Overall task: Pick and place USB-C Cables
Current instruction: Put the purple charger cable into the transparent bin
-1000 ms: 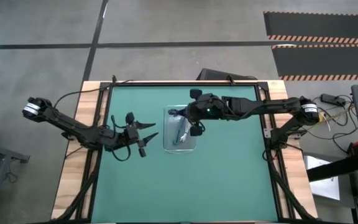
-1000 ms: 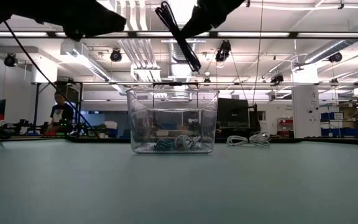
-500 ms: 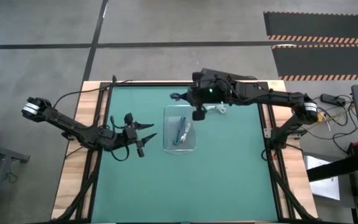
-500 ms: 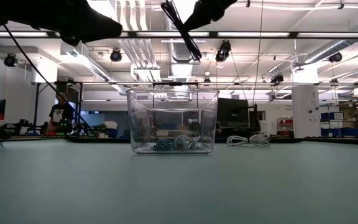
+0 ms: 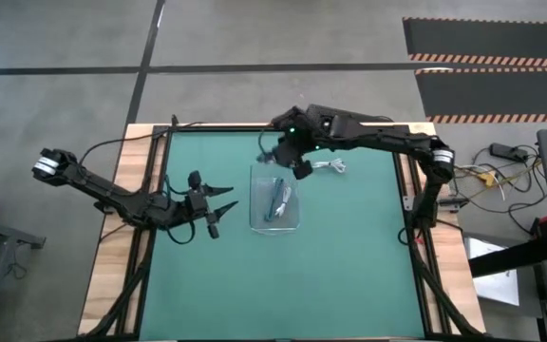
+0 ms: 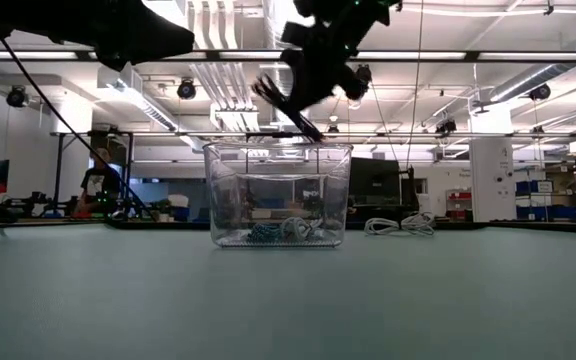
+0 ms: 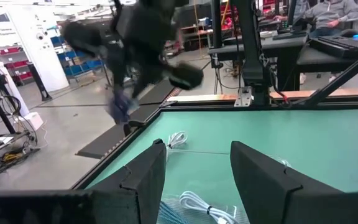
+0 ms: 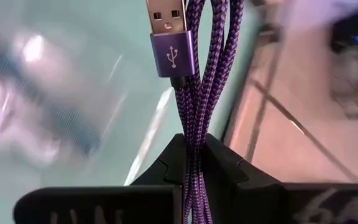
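Held still well above the left part of the counter (image 5: 349,266), smooth green surface with pale wooden edging: left pincer (image 5: 224,206), dark, two tapered fingers spread apart, nothing between them, pointing toward the tray.

Standing near the counter's middle: clear tray (image 5: 292,225), rectangular, thin glossy plastic walls with rounded corners, seen in the low view as a see-through tub (image 6: 278,150). Lying inside on its floor: teal-blue cable (image 5: 273,203), braided, bundled lengthwise; beside it, white-silver cable in the tray (image 5: 284,195), smooth coil with a metallic plug end. Both also visible through the front wall at low level, touching or nearly so; cannot tell which.

Hovering above the tray's far edge, raised off the counter: right pincer (image 5: 280,152), clamped on the dark purple cable (image 8: 197,68). Cable: woven purple-black braid, several parallel strands folded into a slim bundle, one flat rectangular metal USB plug in a purple housing with the USB mark, standing out past the fingertips (image 8: 229,171). Strands pinched tight in the narrow slot between the two black fingers.

Lying loose on the green surface, just right of the tray's far corner: second white-silver cable (image 5: 331,166), small looped coil, apart from the tray.
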